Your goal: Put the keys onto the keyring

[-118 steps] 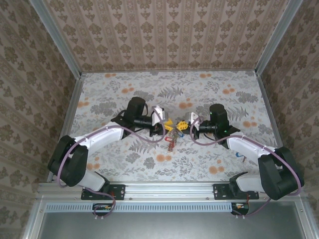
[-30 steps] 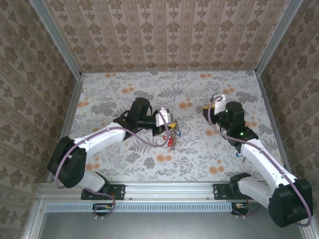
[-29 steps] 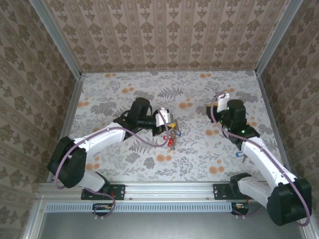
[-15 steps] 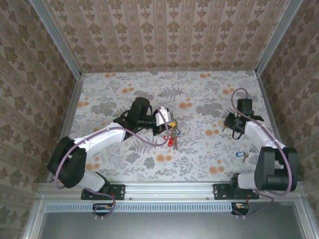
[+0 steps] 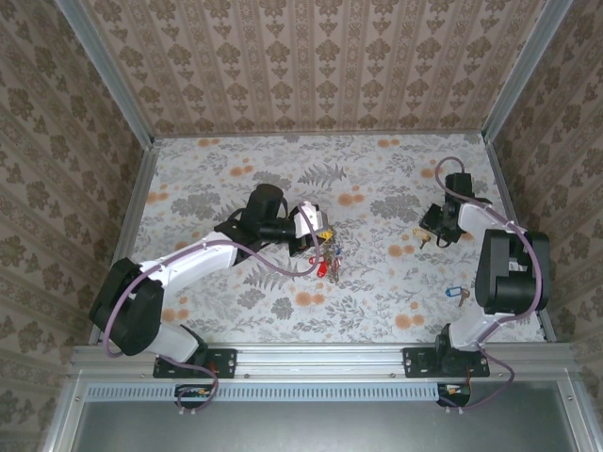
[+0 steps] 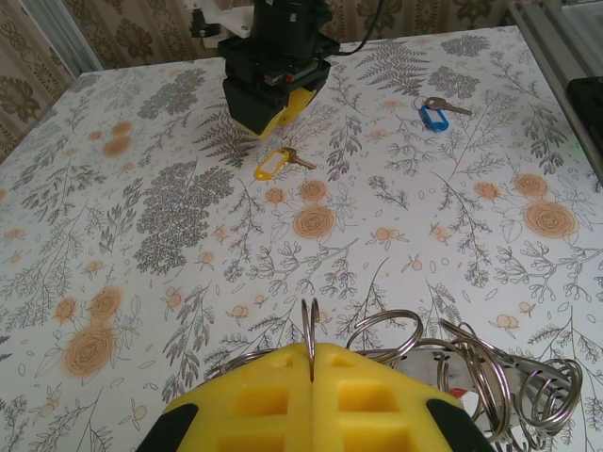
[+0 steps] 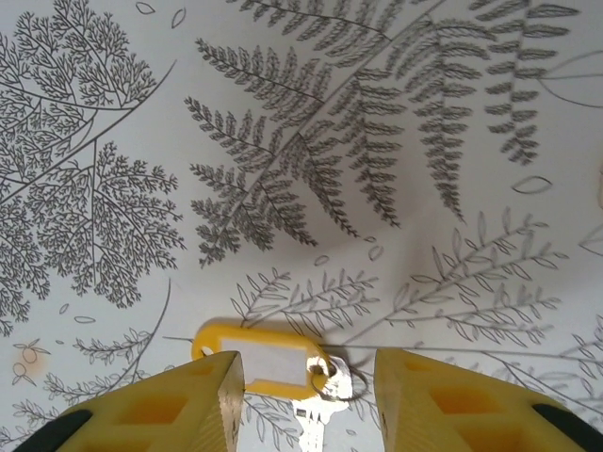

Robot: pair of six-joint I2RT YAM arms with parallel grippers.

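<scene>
My left gripper (image 5: 316, 241) is shut on the keyring (image 5: 327, 262), holding it just above the middle of the table. In the left wrist view its yellow fingertips (image 6: 311, 352) pinch one upright loop, and the other wire loops (image 6: 385, 312) fan out to the right. My right gripper (image 5: 429, 229) hovers low at the right side of the table, open, straddling the yellow-tagged key (image 7: 273, 363) lying flat between its two fingers (image 7: 179, 407). That key (image 6: 275, 164) also lies just below the right gripper (image 6: 270, 124) in the left wrist view. The blue-tagged key (image 5: 455, 296) lies nearer the front right.
The blue-tagged key (image 6: 433, 116) lies on the flowered tabletop, right of the right gripper. A metal frame rail (image 5: 504, 202) borders the table close behind the right arm. Patterned walls enclose the back and sides.
The right arm has swung from the centre to the table's right side and come down over the yellow-tagged key, its jaws widening. The left gripper has kept still with the keyring.
</scene>
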